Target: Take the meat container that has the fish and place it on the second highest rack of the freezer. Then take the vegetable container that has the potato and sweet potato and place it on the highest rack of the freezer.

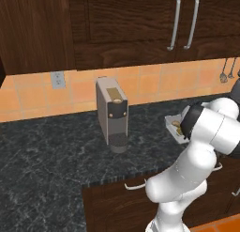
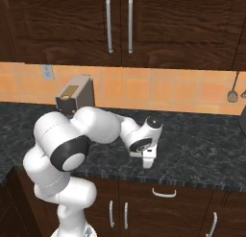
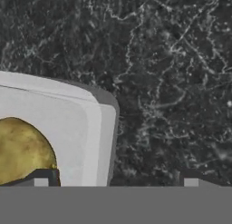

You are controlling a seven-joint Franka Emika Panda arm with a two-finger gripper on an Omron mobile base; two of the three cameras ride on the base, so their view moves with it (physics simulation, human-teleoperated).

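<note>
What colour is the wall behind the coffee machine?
Orange tiles, clearest in the left base view, behind the grey coffee machine.

A dark speckled stone worktop [image 1: 47,151] runs below an orange tiled wall [image 1: 150,83]. A grey coffee machine [image 1: 111,114] stands upright near the worktop's back edge. Dark wood cabinets [image 2: 168,25] with silver handles hang above. Utensils [image 2: 233,89] hang at the far right.

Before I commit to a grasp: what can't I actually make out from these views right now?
- Container, left base view: mostly hidden behind the arm; its full contents cannot be told.
- Container, hand view: cut off by the left and bottom edges; the yellow-brown food is only partly seen, kind unclear.
- Gripper, hand view: just the open fingertips show.
- Utensils, right base view: too small to identify.
</note>
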